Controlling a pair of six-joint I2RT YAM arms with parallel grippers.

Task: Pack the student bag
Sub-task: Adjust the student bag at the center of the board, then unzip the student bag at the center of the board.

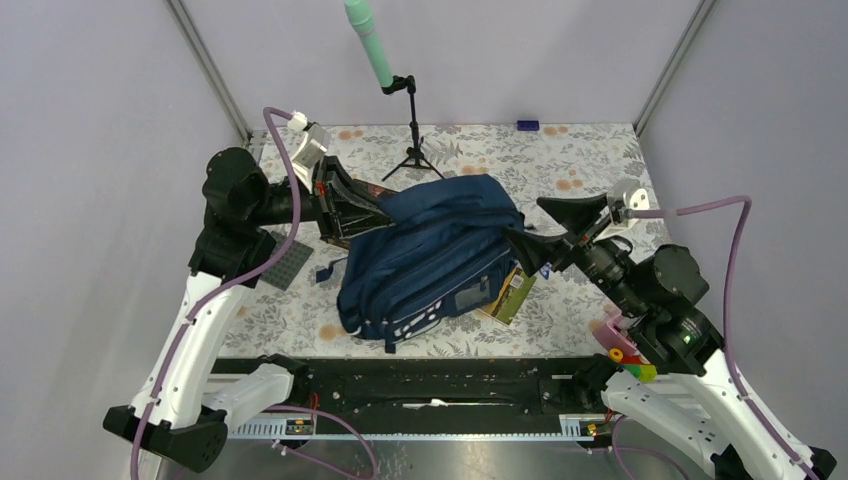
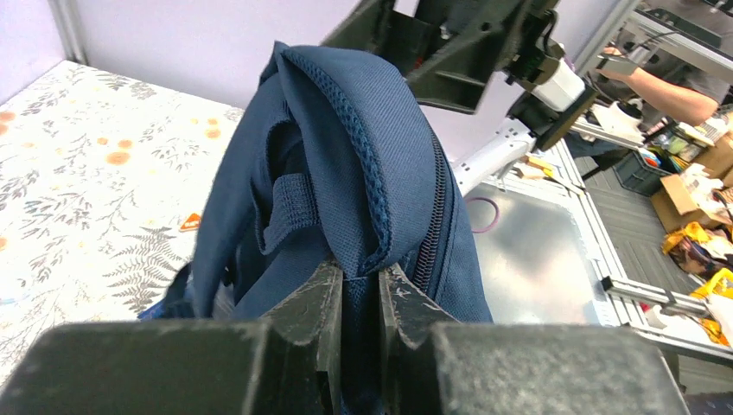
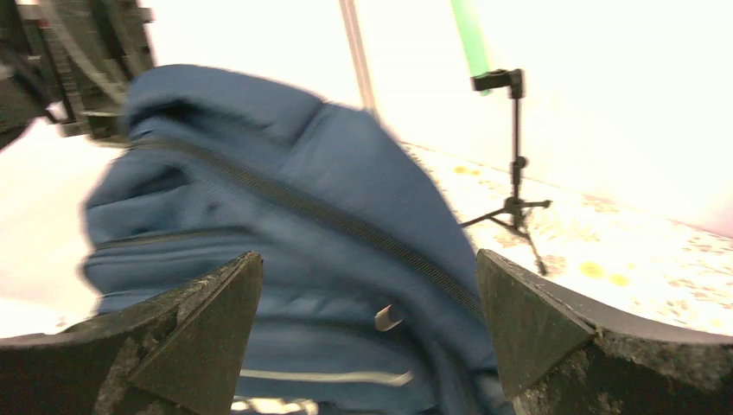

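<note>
One large navy blue fabric backpack (image 1: 430,265); two black two-finger grippers, listed as left gripper (image 2: 361,278) and right gripper (image 3: 367,259); two purple cables, listed as left cable (image 1: 268,128) and right cable (image 1: 700,208). One black tripod stand (image 1: 413,150); one mint-green foam-covered rod (image 1: 370,40); one dark grey studded flat plate (image 1: 286,265); one small blue block (image 1: 527,125); one green-covered flat booklet (image 1: 513,293). One floral-patterned table covering (image 1: 590,160).

Inspector: Obstructions?
Clerk: The bag (image 1: 430,260) fills mid-table; stand (image 1: 413,150) behind it; book (image 1: 512,295) against its right side; plate (image 1: 287,265) left.
Inspector: Passage?
Clerk: Bare table (image 1: 290,325) near-left, and far right.
</note>
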